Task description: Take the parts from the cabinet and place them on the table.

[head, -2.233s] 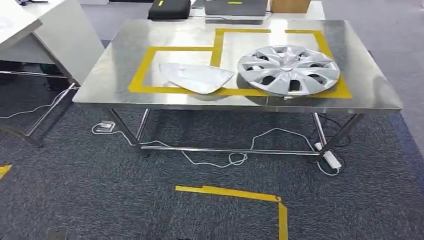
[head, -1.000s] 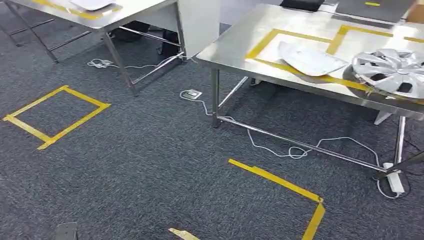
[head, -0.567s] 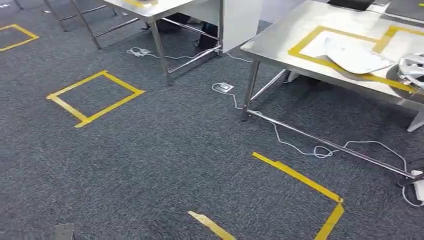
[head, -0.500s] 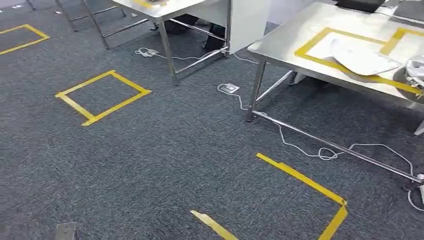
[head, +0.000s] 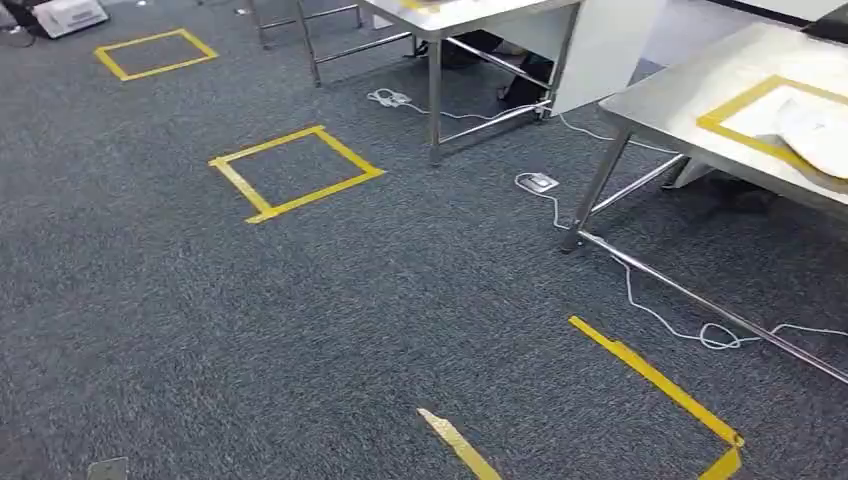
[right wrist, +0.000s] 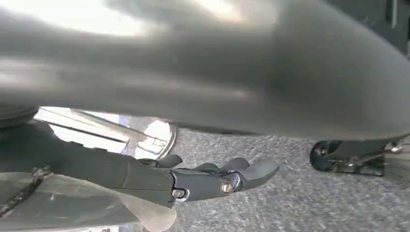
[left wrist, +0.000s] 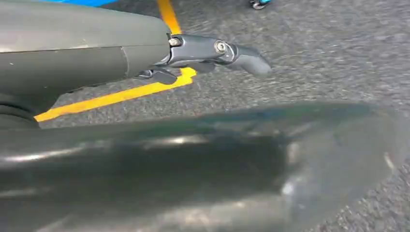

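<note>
Grey carpet (head: 300, 320) covers the floor of the room. Nearest in the head view, a short strip of yellow tape (head: 458, 444) lies on it, and to its right a longer tape line (head: 655, 380) ends in a corner. A white cable (head: 660, 318) runs over the carpet behind this line, from a small floor socket (head: 538, 182) to below the steel worktop (head: 680, 100) on the right. On this worktop a white part (head: 822, 138) lies flat, partly cut by the picture edge; it rests over a frame (head: 745, 128) of yellow tape. A tape square (head: 295, 172) is on the carpet to the left, well apart from the worktop. Further back stands a second worktop (head: 470, 18), and far on the left is another square (head: 155, 52), with a white device (head: 68, 14) near it.

In the left wrist view the left hand (left wrist: 193, 53) hangs over the carpet with the thumb (left wrist: 241, 55) stretched out; its fingers are mostly hidden, so its state cannot be told. The right hand (right wrist: 212, 179) has its fingers loosely apart and holds nothing.
</note>
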